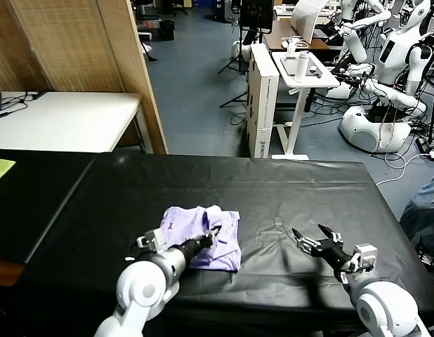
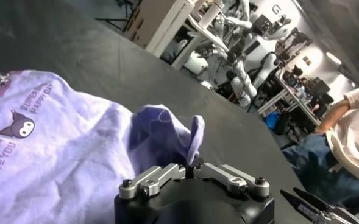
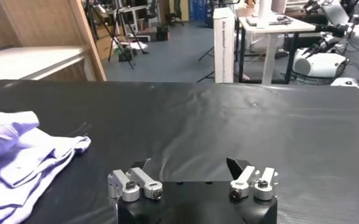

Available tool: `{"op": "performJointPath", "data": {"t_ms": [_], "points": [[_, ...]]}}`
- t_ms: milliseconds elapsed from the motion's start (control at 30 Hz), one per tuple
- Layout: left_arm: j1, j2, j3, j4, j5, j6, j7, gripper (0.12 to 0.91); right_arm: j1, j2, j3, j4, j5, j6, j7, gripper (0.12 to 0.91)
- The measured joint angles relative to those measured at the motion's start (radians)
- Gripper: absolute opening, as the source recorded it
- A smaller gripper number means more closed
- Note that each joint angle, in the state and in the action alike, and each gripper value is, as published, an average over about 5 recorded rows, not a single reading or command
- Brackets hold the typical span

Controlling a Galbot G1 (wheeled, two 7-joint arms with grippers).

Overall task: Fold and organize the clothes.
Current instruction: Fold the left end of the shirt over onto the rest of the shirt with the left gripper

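The head camera looked down on the black table [image 1: 287, 189]. Both wrist cameras sat low over it, sharing the lavender T-shirt [image 2: 57, 152] [image 3: 14, 152].

**Even overhead light, soft wrist views**

The room was evenly lit from above. The black tablecloth [image 1: 273, 189] showed faint sheen on its wrinkles. Shadows were weak. The left wrist view was soft, its background blurred.

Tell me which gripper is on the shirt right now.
The left gripper: its fingers are shut on a fold of the lavender T-shirt. The right gripper is open over the bare black table, apart from it.
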Motion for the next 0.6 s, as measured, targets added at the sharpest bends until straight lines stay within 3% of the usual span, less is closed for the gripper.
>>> {"op": "performJointPath", "data": {"t_ms": [100,167,467,533,600], "points": [[0.007,-0.007,0.002,-0.001,0.033,0.0,0.017,0.179,0.003,-0.003,-0.007,0.004,-0.001,0.0,-0.005,0.907],[0.011,-0.013,0.003,-0.007,0.051,0.0,0.025,0.229,0.005,-0.008,-0.013,0.01,-0.002,0.0,-0.013,0.907],[0.025,-0.039,0.002,-0.065,0.074,0.0,0.024,0.766,0.038,-0.058,-0.074,0.043,-0.001,0.001,-0.036,0.907],[0.034,-0.034,-0.01,-0.085,0.072,0.0,0.025,0.854,0.05,-0.066,-0.096,0.048,-0.001,0.0,-0.036,0.907],[0.038,-0.026,-0.027,-0.104,0.07,0.0,0.026,0.889,0.064,-0.069,-0.123,0.05,-0.002,0.0,-0.034,0.907]]}}
